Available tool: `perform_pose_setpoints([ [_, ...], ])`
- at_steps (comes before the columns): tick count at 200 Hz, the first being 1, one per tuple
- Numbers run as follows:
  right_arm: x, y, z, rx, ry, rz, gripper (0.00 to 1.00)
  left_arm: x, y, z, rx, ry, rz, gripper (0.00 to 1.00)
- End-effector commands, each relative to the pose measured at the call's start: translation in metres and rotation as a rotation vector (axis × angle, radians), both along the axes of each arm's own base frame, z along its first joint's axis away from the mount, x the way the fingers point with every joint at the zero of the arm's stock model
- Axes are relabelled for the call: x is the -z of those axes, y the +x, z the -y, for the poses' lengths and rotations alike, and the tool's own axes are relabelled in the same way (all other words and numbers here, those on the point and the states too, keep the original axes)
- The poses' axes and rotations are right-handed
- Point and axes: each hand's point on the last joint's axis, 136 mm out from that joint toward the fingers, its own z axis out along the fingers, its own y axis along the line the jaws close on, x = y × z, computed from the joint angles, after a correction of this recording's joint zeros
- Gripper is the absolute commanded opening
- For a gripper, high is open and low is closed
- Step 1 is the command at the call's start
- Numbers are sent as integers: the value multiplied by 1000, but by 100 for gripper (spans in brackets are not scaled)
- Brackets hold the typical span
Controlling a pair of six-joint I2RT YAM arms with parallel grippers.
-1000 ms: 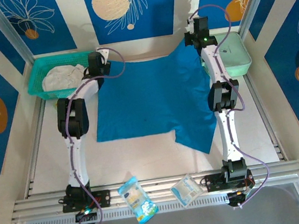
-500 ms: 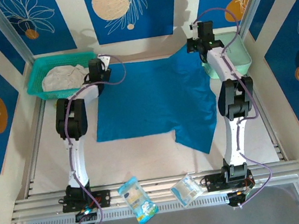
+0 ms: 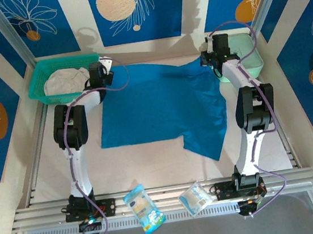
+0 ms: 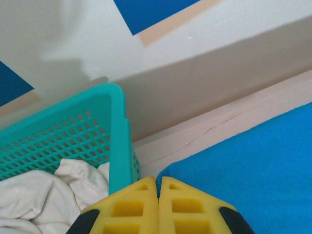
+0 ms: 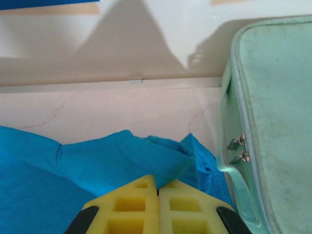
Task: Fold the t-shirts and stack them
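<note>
Both far corners of teal-blue t-shirt (image 3: pixel 161 105) are pinched; left gripper (image 4: pixel 157 181) and right gripper (image 5: pixel 157 179) jaws clamp the cloth. Off-white t-shirt (image 4: pixel 39 190) lies in basket (image 4: pixel 73 131).

My fixed camera looked down from above and behind my arm bases, taking in the whole table (image 3: pixel 150 157). My wrist cameras sat close behind the left gripper (image 4: pixel 157 183) and right gripper (image 5: pixel 157 181), facing the back wall. Each shared with the overhead view a far corner of the teal-blue t-shirt (image 5: pixel 73 165), by the basket (image 4: pixel 117 136) and the mint-green case (image 5: pixel 278 107)
</note>
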Motion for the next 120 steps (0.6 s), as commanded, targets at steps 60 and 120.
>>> perform_pose_setpoints([
  [60,-23,-27,2,15,55,65,0,-16,-24,-10,10,54,39,0],
  [120,12,-49,1,37,98,-5,0,18,-40,-6,38,180,-20,0],
])
